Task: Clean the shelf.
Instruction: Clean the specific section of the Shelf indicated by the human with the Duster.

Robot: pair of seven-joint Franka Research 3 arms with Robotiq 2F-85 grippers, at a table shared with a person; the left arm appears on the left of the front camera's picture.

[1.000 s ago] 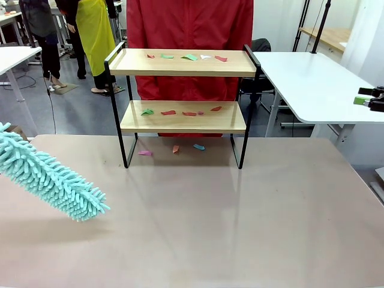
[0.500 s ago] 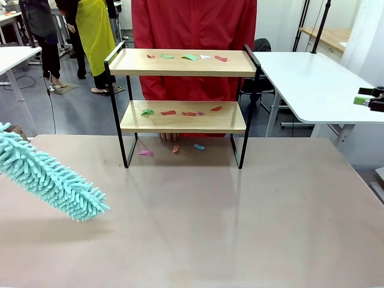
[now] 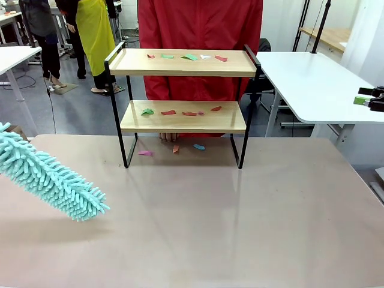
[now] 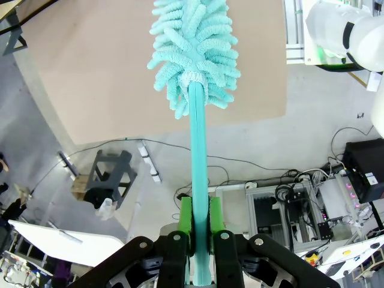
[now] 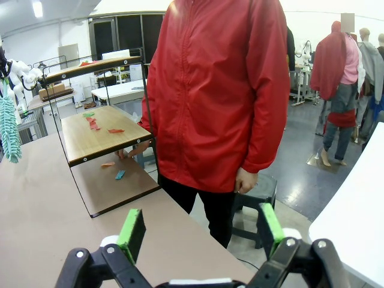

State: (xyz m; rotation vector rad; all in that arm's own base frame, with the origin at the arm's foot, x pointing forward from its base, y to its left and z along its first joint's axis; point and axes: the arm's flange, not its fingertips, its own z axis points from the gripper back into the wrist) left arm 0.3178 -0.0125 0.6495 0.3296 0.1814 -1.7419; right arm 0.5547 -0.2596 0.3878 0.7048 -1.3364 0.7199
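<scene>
The shelf [image 3: 180, 124] stands at the far middle of the brown table [image 3: 210, 216]. Small coloured paper scraps lie on its top board [image 3: 190, 57], on its lower board [image 3: 169, 112] and on the table beneath it [image 3: 198, 146]. A fluffy teal duster [image 3: 54, 180] hangs tilted above the table's left side. In the left wrist view my left gripper [image 4: 200, 237] is shut on the duster's teal handle [image 4: 199, 180]. My right gripper [image 5: 201, 231] is open and holds nothing; it hovers at the far right [image 3: 369, 100], well away from the shelf [image 5: 96, 135].
A person in a red jacket [image 3: 198, 27] stands right behind the shelf, one hand [image 3: 169, 137] resting on the table's far edge under the lower board. A white table [image 3: 312, 84] stands at the back right. Mannequins stand at the back left.
The person has shifted slightly to the right, and a hand has come to the table edge under the lower board. The duster and both grippers have not moved.
</scene>
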